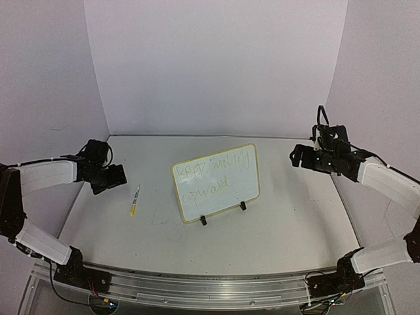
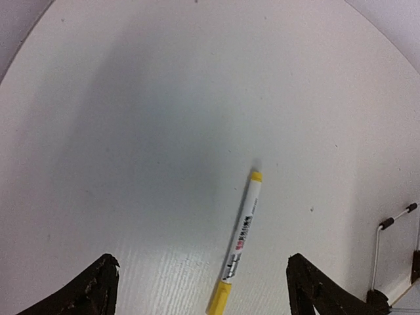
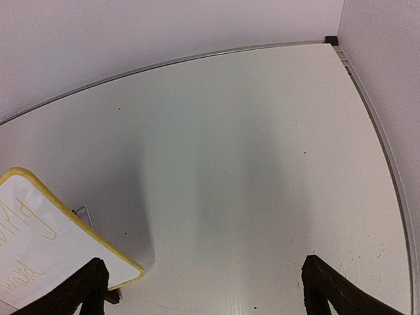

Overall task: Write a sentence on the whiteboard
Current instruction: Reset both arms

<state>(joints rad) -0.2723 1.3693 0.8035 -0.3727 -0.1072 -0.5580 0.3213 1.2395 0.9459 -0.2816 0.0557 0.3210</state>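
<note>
The left fingers are seen spread wide above the worktop, and nothing is pinched between them. A marker with a white barrel and yellow ends is found lying flat on the worktop below the gap, touched by neither finger. From the top camera it is seen just to the right of the left arm's head and well apart from the board.

Near the middle of the worktop the whiteboard is stood on its two black clip feet and leaned back a little. Its face is turned toward the arms' bases, and its right end is set farther back than its left. The sentence is written across the board in two short lines of faint yellow-green. The thin letters are hard to read, though the lower line seems to read "upward".

At the right, the right fingers are likewise spread wide and held above the worktop, with nothing between them. From the top camera they are seen well apart from the board, off its right end. In the right wrist view a yellow-rimmed corner of the board, with part of the writing, is seen at the lower left
</note>
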